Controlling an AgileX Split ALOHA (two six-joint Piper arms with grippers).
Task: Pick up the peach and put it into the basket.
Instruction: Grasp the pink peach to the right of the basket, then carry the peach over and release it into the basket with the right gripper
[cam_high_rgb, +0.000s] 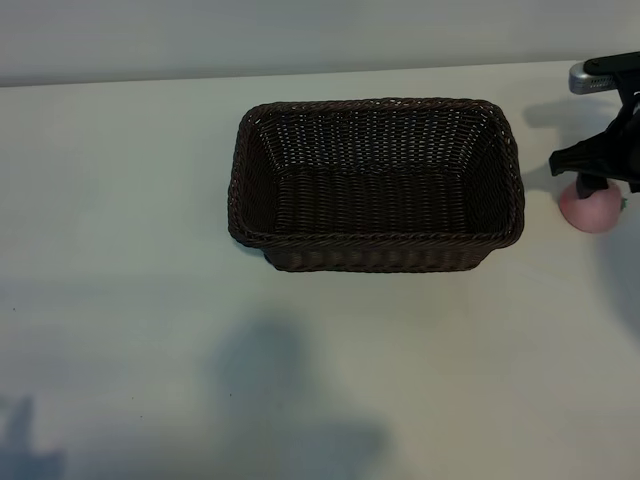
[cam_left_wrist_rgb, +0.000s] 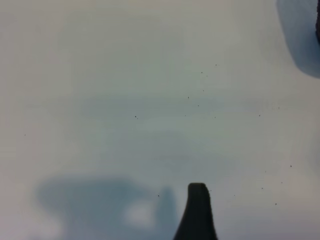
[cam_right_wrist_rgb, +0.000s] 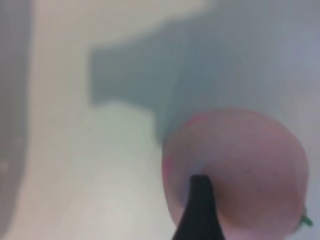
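1. The right claw (cam_high_rgb: 592, 185) stands at the worktop's (cam_high_rgb: 120, 250) right edge, directly over the peach (cam_high_rgb: 592, 207).
2. Its jaws are spread wide around the fruit; in the right wrist view one dark fingertip (cam_right_wrist_rgb: 200, 210) lies in front of the peach's (cam_right_wrist_rgb: 235, 170) pink skin. Whether that fingertip touches the skin or only passes before it cannot be told, since the view is blurred.
3. The peach rests on the worktop, just beneath the claw, with a small green leaf (cam_right_wrist_rgb: 306, 220) at one end.
4. The basket (cam_high_rgb: 375, 255), dark brown wicker with a braided rim, sits to the claw's inner side, near but apart from it and from the peach. Nothing lies in it.
5. The left claw is outside the exterior view. Its wrist view shows one dark fingertip (cam_left_wrist_rgb: 197, 212) above bare worktop (cam_left_wrist_rgb: 125, 100), the jaws set wide and holding nothing.
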